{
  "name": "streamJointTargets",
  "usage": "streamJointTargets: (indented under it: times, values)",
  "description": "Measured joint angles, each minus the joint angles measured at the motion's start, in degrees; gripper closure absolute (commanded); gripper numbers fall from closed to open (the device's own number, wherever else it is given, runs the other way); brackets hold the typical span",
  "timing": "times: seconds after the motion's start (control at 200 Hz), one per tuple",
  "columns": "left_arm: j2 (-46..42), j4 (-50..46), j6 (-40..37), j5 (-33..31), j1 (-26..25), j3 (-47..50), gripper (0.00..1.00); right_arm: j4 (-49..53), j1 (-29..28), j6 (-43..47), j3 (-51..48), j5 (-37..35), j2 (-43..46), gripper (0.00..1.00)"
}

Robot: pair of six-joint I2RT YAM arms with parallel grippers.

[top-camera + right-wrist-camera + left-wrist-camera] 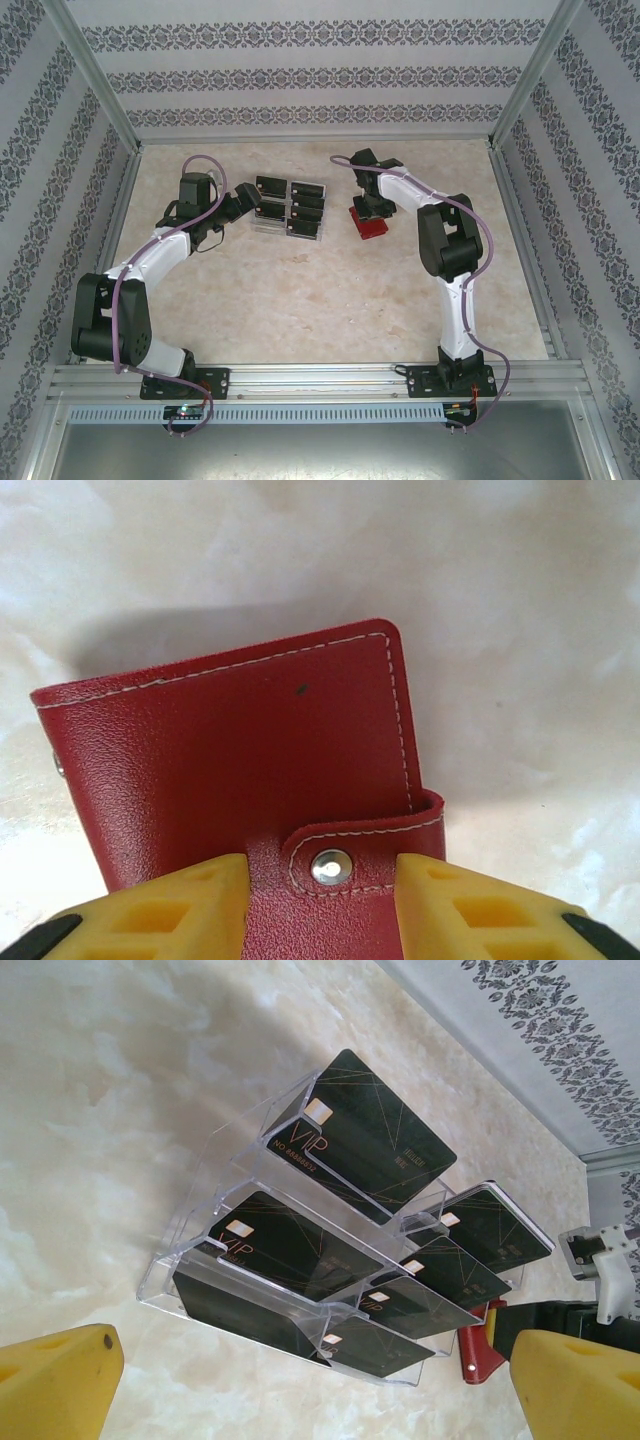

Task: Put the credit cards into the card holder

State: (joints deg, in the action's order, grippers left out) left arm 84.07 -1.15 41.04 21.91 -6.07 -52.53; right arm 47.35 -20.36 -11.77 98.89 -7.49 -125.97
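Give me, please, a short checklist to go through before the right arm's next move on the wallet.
1. Wallet lying flat on the table: ok.
2. Wallet open for cards: not ok; the snap tab is fastened.
3. Right gripper lined up: ok; its fingers stand on either side of the snap.
4. Fingers touching the tab: cannot tell.
5. Left gripper open and facing the cards: ok.
6. Cards ready to pick: ok; they sit in the clear tray.
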Motion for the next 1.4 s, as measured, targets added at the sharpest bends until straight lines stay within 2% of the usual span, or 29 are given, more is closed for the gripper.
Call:
streamJointTargets:
  times: [0.205,0.435,0.53,0.784,1.024,1.229,1.399]
  values:
    - [0.0,0.0,0.0,0.2,0.0,0.0,0.0,0.0,0.3,0.1,0.0,0.0,-0.1,0.72]
    - [0.0,0.0,0.0,0.2,0.0,0.0,0.0,-0.3,1.5,0.0,-0.4,0.0,0.0,0.9]
    - [0.0,0.0,0.0,0.4,0.0,0.0,0.0,-0.4,1.8,0.2,-0.4,0.2,0.3,1.0]
    - [0.0,-0.6,0.0,0.6,-0.1,0.0,0.0,-1.0,1.9,0.0,-2.4,1.1,2.1,1.0]
    - [-1.8,-1.4,0.9,1.6,-2.7,0.0,0.0,-1.8,0.1,-0.9,-9.9,2.4,12.0,1.0]
    - [-5.6,-1.2,2.0,2.4,-7.0,1.7,0.0,-3.1,-5.1,-3.4,-18.3,3.1,23.6,1.0]
    - [-8.7,0.8,3.5,3.2,-12.2,5.3,0.0,-3.7,-11.6,-6.5,-24.1,4.0,31.4,1.0]
